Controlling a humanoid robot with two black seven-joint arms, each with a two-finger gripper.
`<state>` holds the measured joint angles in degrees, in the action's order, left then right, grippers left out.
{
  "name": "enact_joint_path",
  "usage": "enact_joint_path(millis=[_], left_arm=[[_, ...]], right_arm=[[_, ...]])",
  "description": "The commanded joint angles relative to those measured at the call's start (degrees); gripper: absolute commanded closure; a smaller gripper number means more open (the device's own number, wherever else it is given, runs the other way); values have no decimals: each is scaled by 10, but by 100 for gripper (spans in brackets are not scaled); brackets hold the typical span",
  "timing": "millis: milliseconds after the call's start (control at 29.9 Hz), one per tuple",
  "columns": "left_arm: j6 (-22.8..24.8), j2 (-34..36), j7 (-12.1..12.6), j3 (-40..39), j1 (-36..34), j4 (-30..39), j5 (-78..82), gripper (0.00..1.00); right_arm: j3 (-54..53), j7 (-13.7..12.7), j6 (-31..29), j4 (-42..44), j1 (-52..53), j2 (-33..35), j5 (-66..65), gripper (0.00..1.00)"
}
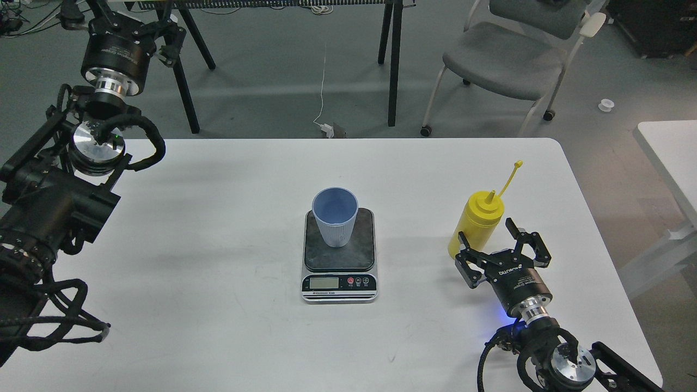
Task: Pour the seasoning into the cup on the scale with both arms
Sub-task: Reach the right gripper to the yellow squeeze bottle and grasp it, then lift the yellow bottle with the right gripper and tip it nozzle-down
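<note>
Bottle (pixel 477 222) of seasoning stands upright on the white table (pixel 218 305) at your one o'clock, long axis vertical, cone nozzle pointing straight up. Its thin yellow cap strap (pixel 511 177) leans away toward one o'clock, the cap hanging off the nozzle.

Nearest you on that side, your right gripper (pixel 502 246) sits low over the table at two o'clock, wrist toward you and fingers aimed away at about eleven o'clock. The fingers are spread wide. The left one lies just beside the bottle's base, and you cannot tell whether it touches. The right one stands clear, and nothing is clasped between them.

At the table's middle, dead ahead at twelve o'clock, the scale (pixel 339 256) lies flat with its silver display strip facing you. The blue cup (pixel 335 216) stands upright on the far part of the dark plate, mouth up.

Farthest off, at ten o'clock, your left arm rises beyond the table's far left corner. Its gripper (pixel 111 13) is dark and cut by the top edge, so you cannot tell how it stands or whether it holds anything.
</note>
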<state>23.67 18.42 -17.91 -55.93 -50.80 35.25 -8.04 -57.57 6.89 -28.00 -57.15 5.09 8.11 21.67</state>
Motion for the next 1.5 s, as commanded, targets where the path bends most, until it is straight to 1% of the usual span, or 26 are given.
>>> enact_joint_path(millis=[0, 67, 200, 267, 334, 401, 434, 501, 635, 702, 869, 1069, 1203, 1236, 1336, 1470], left_arm=[[0, 0, -1, -1, 0, 0, 0, 1], [0, 0, -1, -1, 0, -1, 0, 1], [0, 0, -2, 0, 0, 0, 0, 1], [0, -1, -3, 0, 1, -1, 0, 1], [-3, -1, -3, -1, 1, 2, 0, 1], [-4, 0, -4, -1, -1, 6, 0, 1], [-4, 0, -4, -2, -1, 8, 0, 1], [-2, 0, -3, -3, -2, 8, 0, 1], [-6, -1, -2, -7, -4, 25, 0, 1], [-6, 0, 0, -7, -4, 35, 0, 1], [-6, 12, 2, -6, -4, 36, 0, 1], [-3, 14, 2, -1, 6, 32, 0, 1], [-1, 16, 5, 5, 16, 28, 4, 1], [-1, 16, 10, 6, 16, 28, 5, 1], [-2, 17, 27, 5, 16, 28, 5, 1], [-7, 17, 28, 6, 18, 27, 7, 1]], right_arm=[[12, 8, 0, 27, 26, -15, -1, 1], [16, 11, 0, 29, 30, -20, -1, 2], [17, 17, 0, 39, 49, -22, -1, 10], [17, 27, 0, 50, 61, -22, -1, 18], [16, 44, 0, 57, 70, -21, -2, 29], [10, 49, 0, 60, 74, -23, -2, 41], [8, 50, 0, 60, 74, -23, -2, 45], [7, 51, 0, 60, 76, -22, -2, 50], [8, 50, 0, 54, 80, -16, -4, 51], [6, 50, 0, 51, 88, -1, -8, 52], [3, 51, 0, 13, 106, 75, -24, 52], [-3, 50, 0, 5, 145, 148, -43, 53], [-3, 50, 0, 5, 201, 183, -114, 53], [-3, 50, 0, 5, 216, 187, -137, 53], [-3, 49, 0, 5, 255, 190, -202, 54], [0, 48, 0, -9, 291, 190, -294, 55]])
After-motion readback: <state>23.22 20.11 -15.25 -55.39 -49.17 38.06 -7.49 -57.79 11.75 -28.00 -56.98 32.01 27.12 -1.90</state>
